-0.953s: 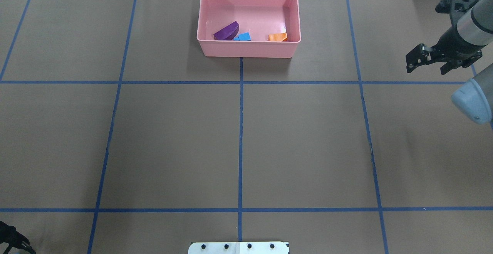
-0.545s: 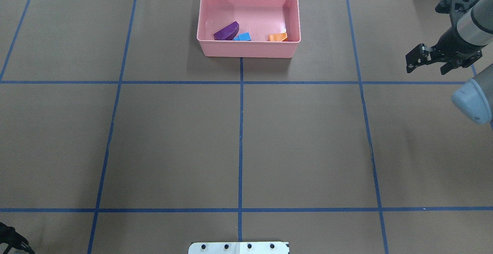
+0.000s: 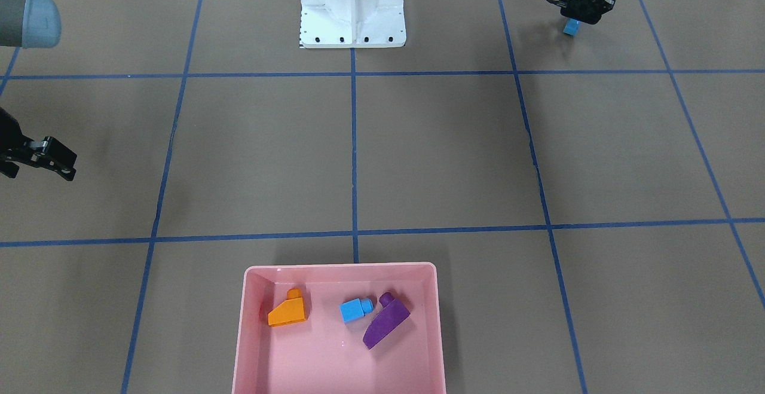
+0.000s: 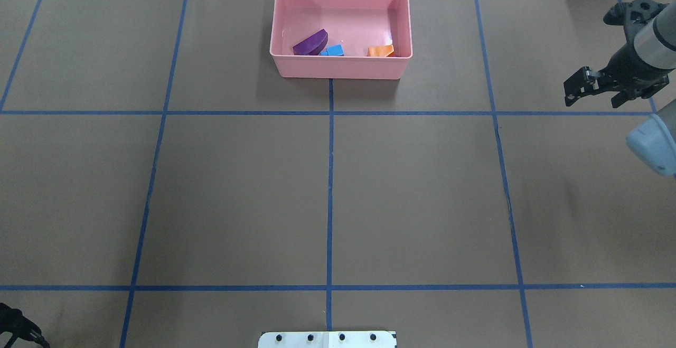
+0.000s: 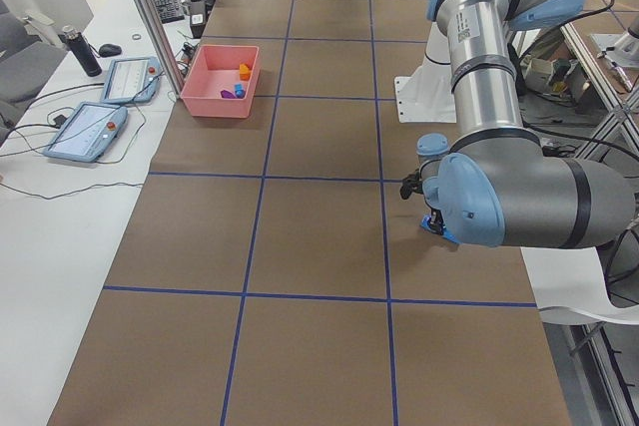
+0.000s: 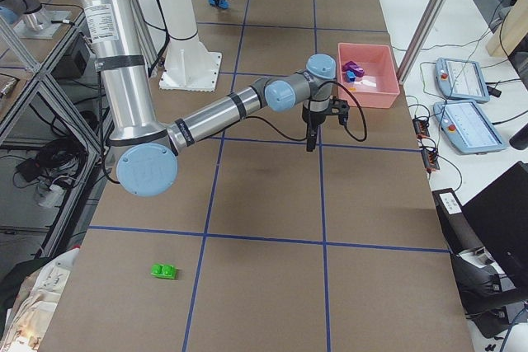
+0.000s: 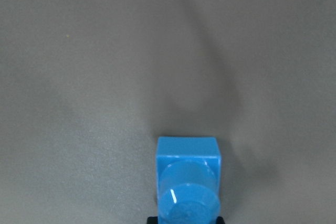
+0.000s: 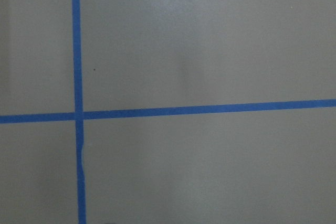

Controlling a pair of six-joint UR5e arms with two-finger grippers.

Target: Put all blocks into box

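The pink box (image 4: 340, 68) stands at the table's far edge, at the bottom in the front view (image 3: 251, 334). In it lie the purple sloped piece (image 4: 311, 43), the small blue cube (image 4: 334, 50) and the orange wedge (image 4: 381, 50). My left gripper (image 3: 578, 18) is shut on the long blue bar (image 3: 571, 27), held upright just above the table near my base; the left wrist view shows it end-on (image 7: 187, 182). My right gripper (image 4: 591, 94) is open and empty, hovering to the right of the box. The green brick (image 6: 164, 270) lies on the table, far out on my right side.
The white robot base (image 3: 352, 11) sits at the near edge of the table. Blue tape lines (image 4: 330, 179) divide the brown table top. Tablets (image 5: 130, 77) lie on the white bench beyond the box. The right wrist view shows only bare table and tape.
My right gripper has drifted a little to the right and toward my base, still open. The blocks in the box have not moved.
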